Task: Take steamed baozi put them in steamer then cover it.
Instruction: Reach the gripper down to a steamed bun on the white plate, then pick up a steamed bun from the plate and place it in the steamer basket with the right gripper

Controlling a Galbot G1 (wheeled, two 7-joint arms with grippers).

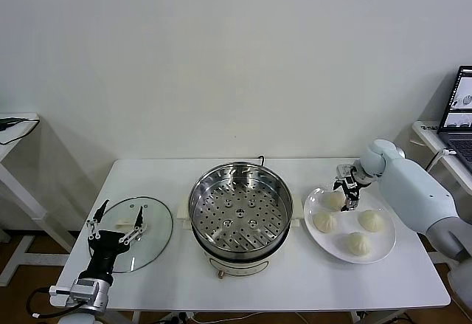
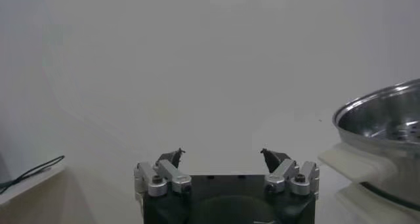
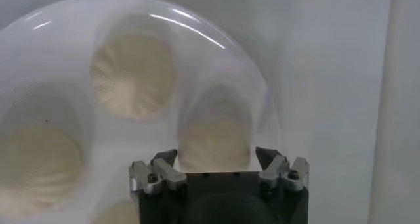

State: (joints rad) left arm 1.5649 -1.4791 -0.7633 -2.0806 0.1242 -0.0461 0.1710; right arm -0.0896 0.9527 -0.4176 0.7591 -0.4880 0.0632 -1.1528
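The right gripper [image 1: 348,200] was down over the white plate [image 1: 383,244], its fingers [image 3: 264,158] straddling the rear baozi [image 3: 215,134]; they were open and not gripping it. Three more baozi [image 1: 360,243] lay on the plate, beside the steamer [image 1: 240,213]. The left gripper [image 1: 116,224], fingers spread, hovered above the glass cover [image 1: 156,229] on the surface [image 1: 295,280].

The head camera looks down over the whole table [image 1: 295,280]; each wrist camera peers closely past its claw.
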